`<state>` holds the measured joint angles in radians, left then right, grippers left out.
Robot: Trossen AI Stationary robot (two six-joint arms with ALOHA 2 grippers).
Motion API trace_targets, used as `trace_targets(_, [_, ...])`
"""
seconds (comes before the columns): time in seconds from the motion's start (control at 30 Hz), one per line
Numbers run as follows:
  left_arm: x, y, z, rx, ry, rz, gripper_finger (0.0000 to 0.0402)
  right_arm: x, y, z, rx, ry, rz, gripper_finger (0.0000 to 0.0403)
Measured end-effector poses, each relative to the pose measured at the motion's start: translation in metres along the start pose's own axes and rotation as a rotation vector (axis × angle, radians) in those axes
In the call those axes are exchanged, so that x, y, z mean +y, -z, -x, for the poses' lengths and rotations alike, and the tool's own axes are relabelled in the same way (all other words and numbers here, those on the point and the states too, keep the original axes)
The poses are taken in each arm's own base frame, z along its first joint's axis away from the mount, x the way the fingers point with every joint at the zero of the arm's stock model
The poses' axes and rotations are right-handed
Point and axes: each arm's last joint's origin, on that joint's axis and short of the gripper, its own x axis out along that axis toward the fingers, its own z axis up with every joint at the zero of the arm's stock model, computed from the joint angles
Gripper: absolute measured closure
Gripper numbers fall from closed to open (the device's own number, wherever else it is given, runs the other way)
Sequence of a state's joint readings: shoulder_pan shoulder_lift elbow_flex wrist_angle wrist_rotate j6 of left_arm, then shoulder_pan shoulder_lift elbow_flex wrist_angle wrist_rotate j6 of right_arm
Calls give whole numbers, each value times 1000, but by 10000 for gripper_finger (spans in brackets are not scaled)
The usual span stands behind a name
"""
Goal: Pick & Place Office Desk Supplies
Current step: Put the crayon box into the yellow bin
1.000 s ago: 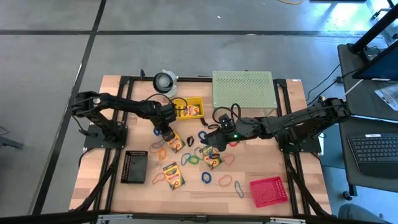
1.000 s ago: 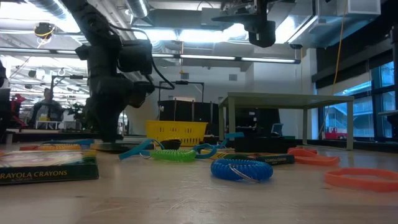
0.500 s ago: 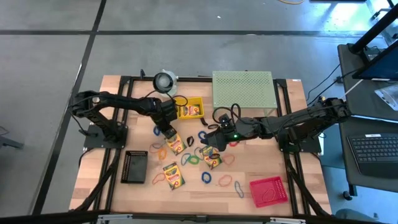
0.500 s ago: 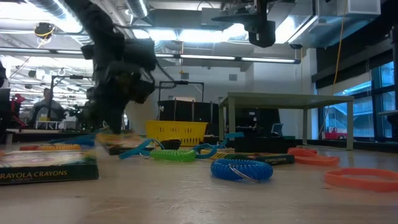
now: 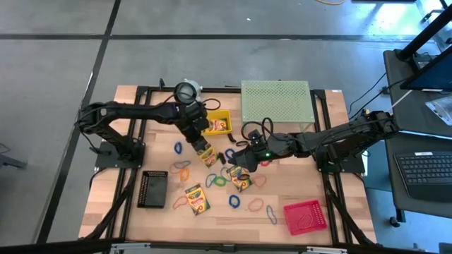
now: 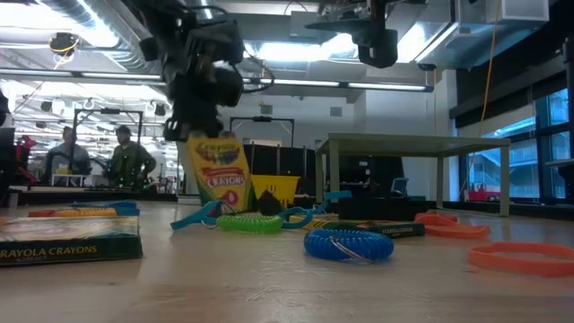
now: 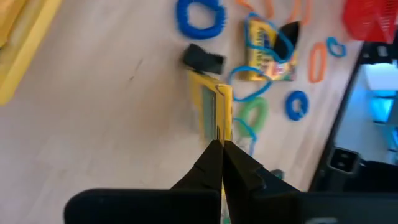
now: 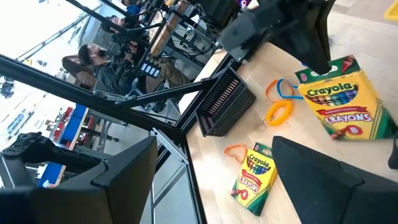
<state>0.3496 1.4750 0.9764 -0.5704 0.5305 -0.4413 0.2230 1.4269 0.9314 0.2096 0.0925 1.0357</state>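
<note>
My left gripper [image 5: 200, 141] is shut on a yellow-and-green crayon box [image 5: 205, 152], which hangs in the air in the low view [image 6: 218, 175] and shows past my open right gripper [image 8: 217, 149] in the right wrist view [image 8: 343, 102]. The right gripper [image 5: 237, 159] hovers mid-table, touching nothing. Two more crayon boxes lie flat on the table [image 5: 197, 200] [image 5: 241, 180]. Coloured rubber-band loops [image 5: 220, 180] and a blue coil [image 6: 348, 244] are scattered around them. My left gripper pinches the crayon box between its two fingers [image 7: 219, 163] by the upper end [image 7: 219, 134], flat faces against the pads. The fingers come from above, pointing down. The box hangs below them nearly upright, label facing the near edge, its lower end [image 6: 229, 206] lifted off the table.
A yellow bin [image 5: 217, 124] sits just beyond the left gripper, with the round roll [image 5: 187, 92] and the green perforated stand [image 5: 275, 101] at the far edge. A black basket [image 5: 153, 188] and a red basket [image 5: 305, 216] stand near the front. People show in the room behind [image 6: 126, 157].
My left gripper has risen and moved a little toward the table's right, taking the crayon box with it. The box lay flat on the table a second ago and now hangs upright below the fingers, lifted clear. The right arm has kept still.
</note>
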Motion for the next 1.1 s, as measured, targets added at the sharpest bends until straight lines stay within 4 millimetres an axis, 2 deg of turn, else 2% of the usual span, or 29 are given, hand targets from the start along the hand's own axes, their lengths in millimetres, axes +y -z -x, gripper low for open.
trace_targets(0.3, [-25, -19, 22, -30, 99, -52, 400, 0, 0, 0, 0, 1, 4, 85])
trace_targets(0.53, [-34, -33, 37, -107, 96, -65, 400, 0, -1, 0, -2, 2, 4, 85])
trace_targets(0.73, [-23, -52, 52, -272, 77, -22, 400, 0, -1, 0, -3, 3, 3, 84])
trace_targets(0.9, [0, -67, 70, -407, 31, 45, 400, 2, -2, 0, -20, -21, 6, 84])
trace_targets(1.1, [20, -74, 85, -497, -38, 107, 400, 4, -8, 0, -53, -52, 21, 84])
